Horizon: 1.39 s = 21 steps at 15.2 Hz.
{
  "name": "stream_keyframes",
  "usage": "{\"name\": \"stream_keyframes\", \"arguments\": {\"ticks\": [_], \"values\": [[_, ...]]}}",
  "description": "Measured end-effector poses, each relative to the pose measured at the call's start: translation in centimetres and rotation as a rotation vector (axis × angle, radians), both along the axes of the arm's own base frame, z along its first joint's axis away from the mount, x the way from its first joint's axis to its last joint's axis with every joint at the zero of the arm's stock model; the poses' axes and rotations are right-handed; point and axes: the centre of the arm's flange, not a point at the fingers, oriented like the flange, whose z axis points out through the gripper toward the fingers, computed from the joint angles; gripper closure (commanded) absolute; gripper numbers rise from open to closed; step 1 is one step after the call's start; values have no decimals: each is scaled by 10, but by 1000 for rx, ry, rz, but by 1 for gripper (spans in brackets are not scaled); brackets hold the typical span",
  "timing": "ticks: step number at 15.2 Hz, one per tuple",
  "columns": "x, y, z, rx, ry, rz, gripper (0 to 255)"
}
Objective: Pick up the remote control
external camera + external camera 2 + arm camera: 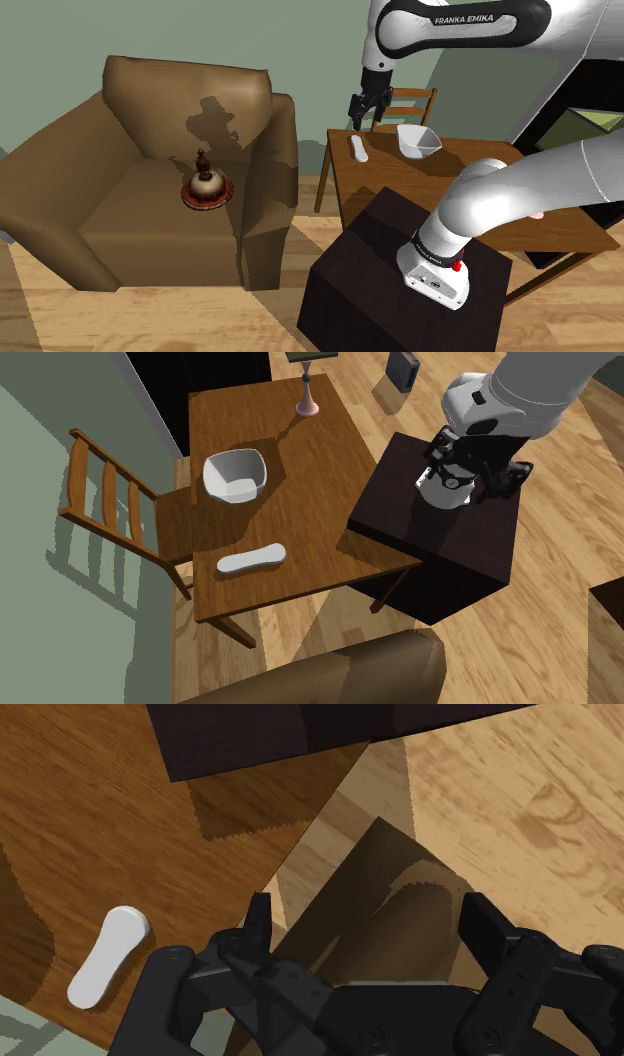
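Remote control [358,148]: plain white, slim, elongated, rounded ends, slightly wider at one end, no buttons visible. It lies flat on the wooden table [400,180] near the edge, below the gripper [366,122] and not touching it, outside the fingers in the wrist view. The gripper hangs above the table edge, fingers spread wide, nothing between them. A white bowl [418,140] sits to the shoulder view's right of the gripper.

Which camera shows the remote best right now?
The second exterior view: the white elongated remote control lies whole, seen from above, on the brown wooden table. The shoulder view shows it foreshortened; the wrist view, beside the open jaws.
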Motion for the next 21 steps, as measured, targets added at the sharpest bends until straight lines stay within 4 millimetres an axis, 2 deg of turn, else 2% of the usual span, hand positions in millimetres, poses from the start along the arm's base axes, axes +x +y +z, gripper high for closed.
{"name": "stream_keyframes", "arguments": {"ticks": [7, 15, 21], "values": [[39, -58, -58, -1, -17, -85, 0], [78, -134, -120, -2, -38, -182, 0], [100, -191, -169, -3, -52, -254, 0]]}}
